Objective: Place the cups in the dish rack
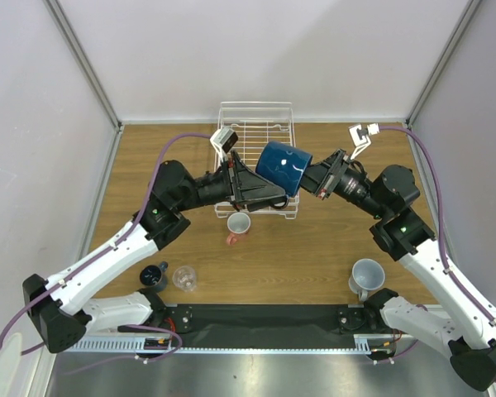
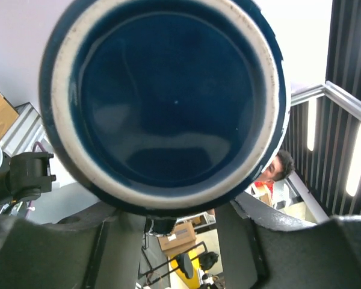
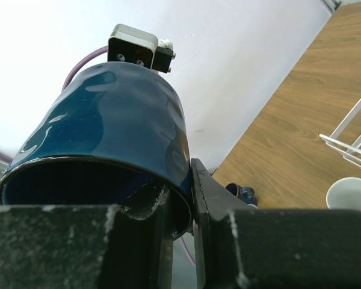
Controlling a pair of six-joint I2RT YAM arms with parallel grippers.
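Navy mug (image 2: 168,102) base fills left wrist view, 1 mug; left gripper (image 2: 171,224) jaws half open, holding nothing. Right wrist: right gripper (image 3: 179,211) jaws clamp its rim, one finger inside. Top: 5 cups total, 1 aloft over near end of 1 dish rack (image 1: 256,112), 4 on bench (image 1: 314,248): salmon-pink cup (image 1: 238,225), dark blue cup (image 1: 155,273), glass tumbler (image 1: 184,278), grey mug (image 1: 368,275)

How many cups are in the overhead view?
5: navy mug held over the rack; pink cup just before it; dark blue cup and glass tumbler near-left; grey mug near-right. None seem hidden.
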